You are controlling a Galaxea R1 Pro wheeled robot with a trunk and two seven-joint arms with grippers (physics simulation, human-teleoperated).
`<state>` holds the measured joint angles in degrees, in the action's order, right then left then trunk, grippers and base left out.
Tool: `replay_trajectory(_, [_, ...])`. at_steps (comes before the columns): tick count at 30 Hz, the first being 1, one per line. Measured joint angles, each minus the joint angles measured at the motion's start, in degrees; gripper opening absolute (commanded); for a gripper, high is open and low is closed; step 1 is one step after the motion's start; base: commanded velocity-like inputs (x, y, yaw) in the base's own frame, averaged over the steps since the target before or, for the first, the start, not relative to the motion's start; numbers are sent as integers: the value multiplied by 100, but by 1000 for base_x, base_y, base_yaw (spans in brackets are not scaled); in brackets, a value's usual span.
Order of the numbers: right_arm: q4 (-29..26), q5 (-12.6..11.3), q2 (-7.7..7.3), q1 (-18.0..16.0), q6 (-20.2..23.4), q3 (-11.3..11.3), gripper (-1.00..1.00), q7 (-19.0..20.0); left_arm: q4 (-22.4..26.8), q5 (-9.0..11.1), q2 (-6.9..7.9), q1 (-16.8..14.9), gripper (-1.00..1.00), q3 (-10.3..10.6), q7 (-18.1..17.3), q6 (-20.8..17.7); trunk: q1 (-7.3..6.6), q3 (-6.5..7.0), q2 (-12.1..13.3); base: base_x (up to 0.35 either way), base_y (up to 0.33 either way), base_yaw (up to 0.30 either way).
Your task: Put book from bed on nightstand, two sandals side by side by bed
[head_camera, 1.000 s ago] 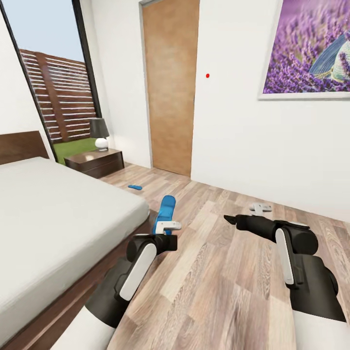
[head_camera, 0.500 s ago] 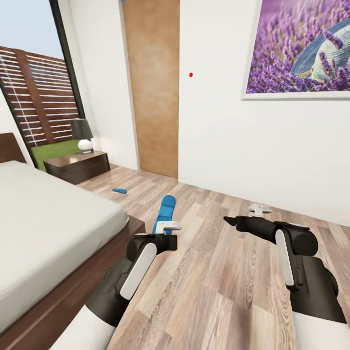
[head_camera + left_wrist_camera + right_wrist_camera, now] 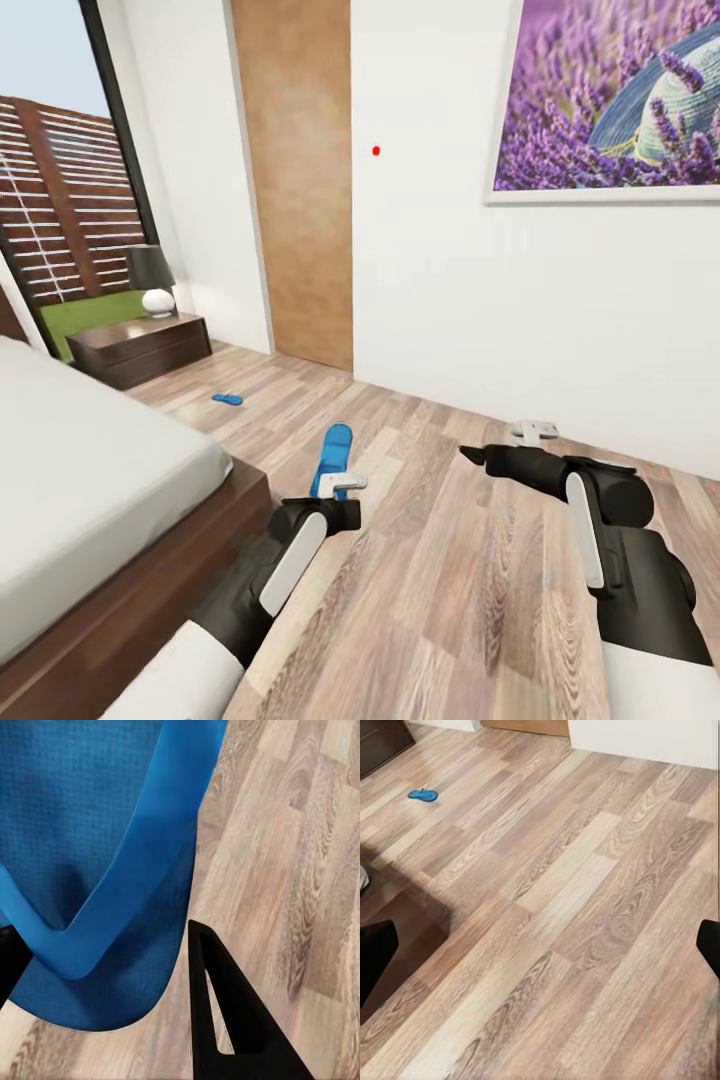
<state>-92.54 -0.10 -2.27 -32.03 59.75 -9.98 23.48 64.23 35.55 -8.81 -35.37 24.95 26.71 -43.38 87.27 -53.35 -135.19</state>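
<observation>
Bedroom, white walls (image 3: pixel 450 290), no legible writing or labels anywhere in these views; the one picture on the far wall (image 3: pixel 610 100) is a framed print of purple lavender with a pale hat, no caption. Wood-plank floor (image 3: pixel 450 600) in mixed grey-brown tones runs from near to the far wall. Bed (image 3: pixel 80 500) at near left: pale grey-white mattress on a dark brown frame, its corner near the left arm. Tall dark-framed window (image 3: pixel 60 200) at far left, showing a slatted fence, sky and a strip of grass. Plain wooden door (image 3: pixel 295 180) to the right of the window; small red dot (image 3: pixel 376 151) on the wall right of the door. Nightstand (image 3: pixel 140 348), low and dark brown, sits far left beside the bed, carrying a lamp (image 3: pixel 152 280) with white base and dark shade. Left gripper (image 3: pixel 338 485) is clamped on one blue sandal (image 3: pixel 333 458), which sticks up and away from the fingers, above the floor near the bed corner; the left wrist view shows the blue sole and strap (image 3: pixel 97 870) close up, with a dark finger (image 3: pixel 225 1020) beside it. Right gripper (image 3: pixel 478 456) hovers over bare floor at right with its jaws spread apart and nothing between them. Second sandal (image 3: pixel 227 399) lies flat on the floor, farther off, between the nightstand and the door, well apart from the held one; also seen small in the right wrist view (image 3: pixel 423 794).
</observation>
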Motion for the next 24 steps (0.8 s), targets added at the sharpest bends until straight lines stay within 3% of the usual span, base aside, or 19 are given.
replay_trajectory(6, [1,3,-22,17,0,-1,100,-1,-1003,28,-6,30,-100,124,-250,982,0,0,0,245,-258,0])
replay_trajectory(12, [2,1,-219,22,-1,-5,100,3,-1494,24,-8,64,-100,234,-450,1525,0,0,0,252,-251,0])
replay_trajectory(13, [1,0,-277,23,-1,-1,100,7,-1655,20,-7,97,-100,254,-489,1788,0,0,0,255,-248,0])
replay_trajectory(24, [2,-10,-307,39,0,66,100,12,-2057,25,-1,124,-100,270,-539,2194,-1,0,0,263,-236,0])
